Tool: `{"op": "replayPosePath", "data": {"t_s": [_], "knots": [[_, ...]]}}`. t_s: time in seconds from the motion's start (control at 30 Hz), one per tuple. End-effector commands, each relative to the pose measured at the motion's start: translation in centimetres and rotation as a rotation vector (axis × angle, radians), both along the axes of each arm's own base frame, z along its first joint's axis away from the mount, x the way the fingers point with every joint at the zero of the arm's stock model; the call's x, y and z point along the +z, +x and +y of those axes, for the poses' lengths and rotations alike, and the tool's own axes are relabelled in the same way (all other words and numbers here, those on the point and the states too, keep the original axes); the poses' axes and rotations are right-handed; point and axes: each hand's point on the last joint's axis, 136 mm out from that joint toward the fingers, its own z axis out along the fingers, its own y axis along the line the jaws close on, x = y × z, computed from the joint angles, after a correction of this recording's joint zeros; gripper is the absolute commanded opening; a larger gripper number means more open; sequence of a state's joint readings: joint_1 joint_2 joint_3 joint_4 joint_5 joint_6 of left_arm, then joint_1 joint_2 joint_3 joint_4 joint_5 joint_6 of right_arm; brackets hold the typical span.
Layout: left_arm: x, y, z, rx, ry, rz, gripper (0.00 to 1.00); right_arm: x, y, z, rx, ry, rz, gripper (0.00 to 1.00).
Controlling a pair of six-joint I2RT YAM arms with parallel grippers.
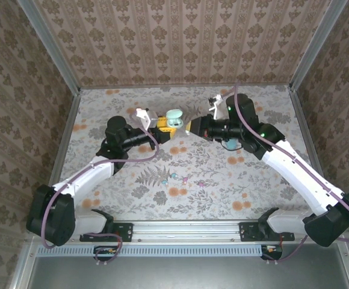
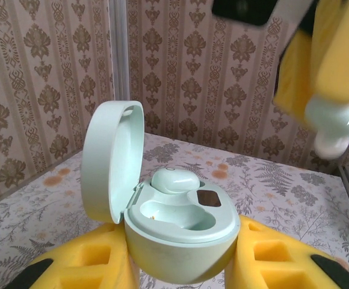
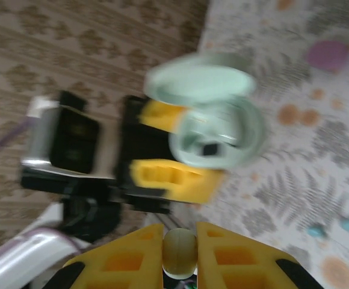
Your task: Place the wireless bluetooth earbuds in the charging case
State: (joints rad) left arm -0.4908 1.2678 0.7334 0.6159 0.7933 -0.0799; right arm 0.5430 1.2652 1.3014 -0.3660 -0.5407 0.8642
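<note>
Alignment between bud and socket decides the coming move. With its yellow foam fingers (image 2: 84, 271) closed on the lower shell, the left hand (image 1: 164, 125) holds the mint-green egg-shaped plastic charging case (image 2: 180, 241) above the floral-print surface (image 1: 162, 198), its round lid (image 2: 111, 159) swung up at 9 o'clock. One small pale mint plastic earbud (image 2: 174, 179) already sits in the far socket. The near socket (image 2: 174, 218) is empty, its long axis running 9 to 3 in the left wrist view. The right hand (image 3: 179, 238) is closed tight on a second pale earbud (image 2: 334, 123), pinched at its fingertips. From the case that bud hangs at 2 o'clock, higher than the rim and apart from it. From above, the case lies at 9 o'clock of the right hand, so I judge the insertion falls to that arm, moving down toward 8 o'clock. The held bud's own axis is too blurred to tell.
</note>
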Motion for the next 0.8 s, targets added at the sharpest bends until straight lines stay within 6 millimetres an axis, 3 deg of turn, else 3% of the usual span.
{"op": "replayPosePath", "data": {"t_s": [0.0, 0.1, 0.37, 0.43, 0.77], "knots": [[1.0, -0.6, -0.6, -0.042, -0.016, -0.074, 0.31, 3.6, 0.5, 1.7, 0.067, 0.100, -0.071, 0.19], [1.0, -0.6, -0.8, -0.044, -0.014, -0.077, 0.31, 3.8, 1.2, 2.5, 0.075, 0.093, -0.080, 0.19], [1.3, -0.6, -0.9, -0.050, -0.020, -0.075, 0.31, 2.0, 2.3, 2.7, 0.021, 0.016, -0.073, 0.19], [1.3, -0.6, -0.9, -0.049, -0.020, -0.075, 0.31, 0.8, 3.0, 3.1, 0.016, -0.006, -0.052, 0.19], [1.7, -0.8, -0.9, -0.051, -0.025, -0.085, 0.31, -0.5, 3.5, 3.8, 0.013, -0.043, -0.031, 0.19]]}}
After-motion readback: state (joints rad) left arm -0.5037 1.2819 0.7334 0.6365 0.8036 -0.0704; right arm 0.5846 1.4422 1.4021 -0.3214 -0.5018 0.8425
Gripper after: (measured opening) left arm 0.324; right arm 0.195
